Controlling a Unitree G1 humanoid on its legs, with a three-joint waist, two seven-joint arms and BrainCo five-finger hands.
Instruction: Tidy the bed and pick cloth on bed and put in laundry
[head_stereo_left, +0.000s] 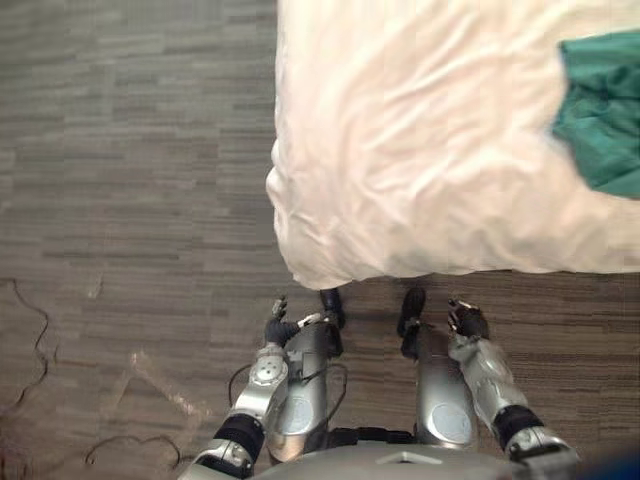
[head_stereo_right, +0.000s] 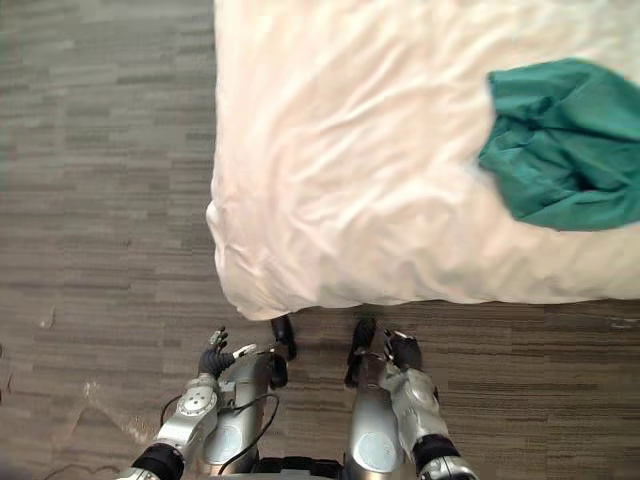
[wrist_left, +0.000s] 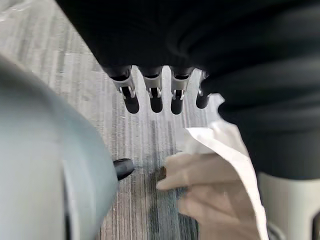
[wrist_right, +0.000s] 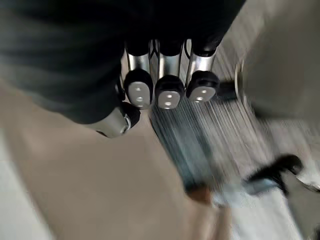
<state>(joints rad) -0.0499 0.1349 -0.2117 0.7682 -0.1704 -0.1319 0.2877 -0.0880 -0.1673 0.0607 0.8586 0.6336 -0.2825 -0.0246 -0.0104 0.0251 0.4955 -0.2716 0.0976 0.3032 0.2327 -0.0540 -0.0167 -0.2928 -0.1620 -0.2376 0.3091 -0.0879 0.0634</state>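
**Item under task.** The green cloth (head_stereo_right: 565, 145) lies crumpled on the bed (head_stereo_right: 350, 150), at the upper right of the right eye view, and runs off the right edge of that frame. It rests on the pale cover, set back from the bed's near edge. The cover is rumpled across its width and puckered at the corner in the lower left of the bed.

**Hands.** The left hand (head_stereo_left: 280, 325) hangs low at lower centre-left, over the grey floor (head_stereo_right: 100, 150) just short of the bed corner. Its wrist view shows the fingers (wrist_left: 150, 95) straight and empty. The right hand (head_stereo_left: 467, 318) hangs at lower centre-right, with its fingers (wrist_right: 169, 95) curled shut and grasping nothing. Both hands are well apart from the cloth.

**Handling assessment.**
- The cloth appears thin, light and limp.
- It is not fragile and unlikely to slip, but it would probably drape and trail once lifted.
- The raised folds near the middle of the heap look like the best hold, pinched between thumb and fingers.
- A grip at a flat edge risks catching the cover underneath and dragging it along.
- The right hand sits on the nearer side for this reach.
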